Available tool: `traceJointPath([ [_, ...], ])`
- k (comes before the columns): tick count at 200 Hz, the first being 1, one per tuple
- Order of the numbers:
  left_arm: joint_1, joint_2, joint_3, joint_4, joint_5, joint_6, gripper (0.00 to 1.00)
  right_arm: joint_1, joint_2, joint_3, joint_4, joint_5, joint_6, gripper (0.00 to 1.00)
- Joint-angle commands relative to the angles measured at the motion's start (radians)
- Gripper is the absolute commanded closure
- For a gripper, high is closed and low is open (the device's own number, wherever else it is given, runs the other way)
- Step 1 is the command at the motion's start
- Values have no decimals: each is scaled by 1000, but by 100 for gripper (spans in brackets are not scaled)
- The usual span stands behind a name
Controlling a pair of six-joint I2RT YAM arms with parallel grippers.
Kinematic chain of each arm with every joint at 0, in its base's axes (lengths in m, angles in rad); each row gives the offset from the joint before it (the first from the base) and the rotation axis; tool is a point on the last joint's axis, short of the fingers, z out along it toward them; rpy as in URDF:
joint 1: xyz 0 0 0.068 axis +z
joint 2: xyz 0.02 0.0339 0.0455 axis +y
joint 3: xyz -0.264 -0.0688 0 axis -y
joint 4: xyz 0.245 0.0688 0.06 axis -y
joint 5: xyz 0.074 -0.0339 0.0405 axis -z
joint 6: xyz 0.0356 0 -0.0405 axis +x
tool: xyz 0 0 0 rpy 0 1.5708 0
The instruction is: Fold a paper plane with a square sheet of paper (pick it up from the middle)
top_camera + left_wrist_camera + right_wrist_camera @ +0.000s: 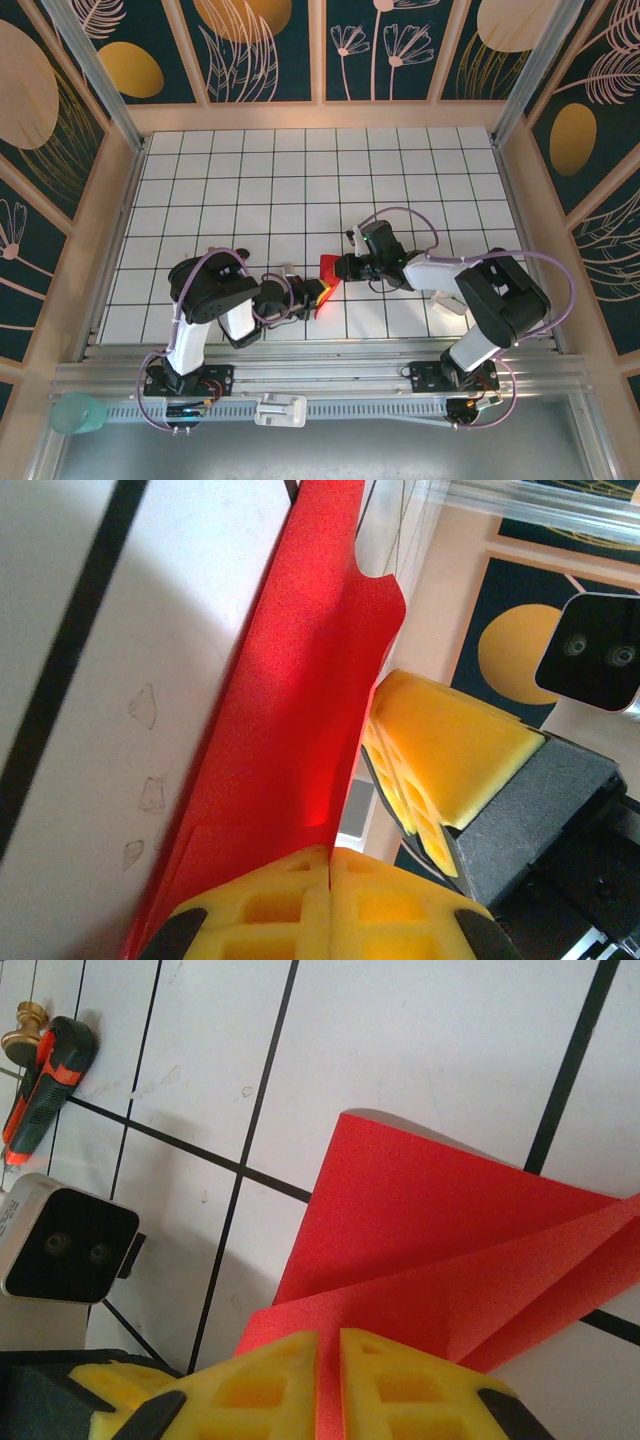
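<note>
The square sheet of paper (327,268) is bright red and folded into creased layers, held just above the tiled table between both grippers. My left gripper (314,292) (331,865) is shut on the paper's (290,700) lower edge, its yellow fingertips pressed together on it. My right gripper (342,268) (328,1355) is partly open around the paper (450,1250) from the other side, with a thin red layer between its pads. In the left wrist view the right gripper's yellow fingers (440,750) stand close beside the sheet. I cannot tell whether the fold has the shape of the paper plane.
The white gridded table (300,190) stretches behind the grippers, with wooden walls around it. The left wrist's white camera box (65,1245) sits close to the right gripper. A black and red-orange hand tool shows at the far left of the right wrist view.
</note>
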Motion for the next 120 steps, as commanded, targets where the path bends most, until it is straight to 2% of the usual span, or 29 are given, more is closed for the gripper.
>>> traceJointPath([
  [1, 5, 16, -22, -30, -15, -24, 100, 9, 29, 23, 22, -14, -27, 86],
  [103, 4, -18, -22, -143, -11, 1, 100, 10, 109, 0, 28, 11, -42, 87],
  [120, 4, -43, -16, -177, -11, 33, 94, 10, 116, -14, 16, 19, -40, 87],
])
